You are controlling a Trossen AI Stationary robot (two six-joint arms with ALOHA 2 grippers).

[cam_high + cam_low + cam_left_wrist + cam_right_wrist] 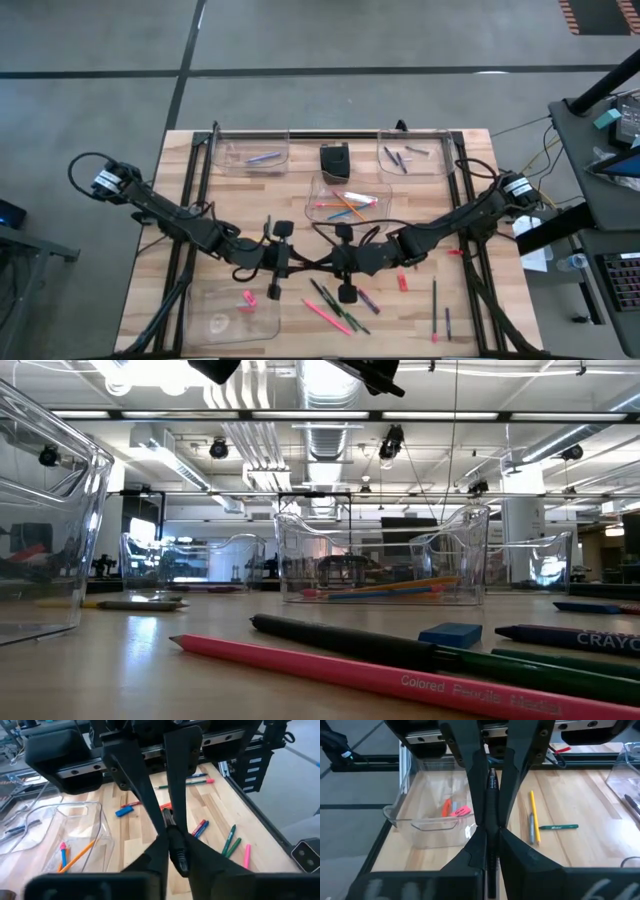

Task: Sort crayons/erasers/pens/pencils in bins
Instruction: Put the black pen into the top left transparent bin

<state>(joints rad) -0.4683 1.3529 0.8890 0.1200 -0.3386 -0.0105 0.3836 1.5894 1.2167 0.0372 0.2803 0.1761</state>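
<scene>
A slim dark pen hangs above the table's middle, between my two grippers, which meet tip to tip. My left gripper comes from the left and is shut on the pen. My right gripper comes from the right and is shut on it too. Four clear bins stand around. The far left bin holds a blue-purple pen, the far right bin dark crayons, the middle bin pencils, and the near left bin pink erasers. My left gripper pinches one end of the pen between its two fingers. The fingers come almost level from the table's left and lie along the pen. The pen is lifted clear of the table. My right gripper pinches the pen's other end between its two fingers. These fingers come almost level from the table's right and also lie along the pen. The pen reaches on between the left gripper's fingers, roughly level.
Loose on the near half of the table lie a pink pencil, green pencils, a purple crayon, a red eraser and two sticks farther right. A small black box stands at the back, between the far bins.
</scene>
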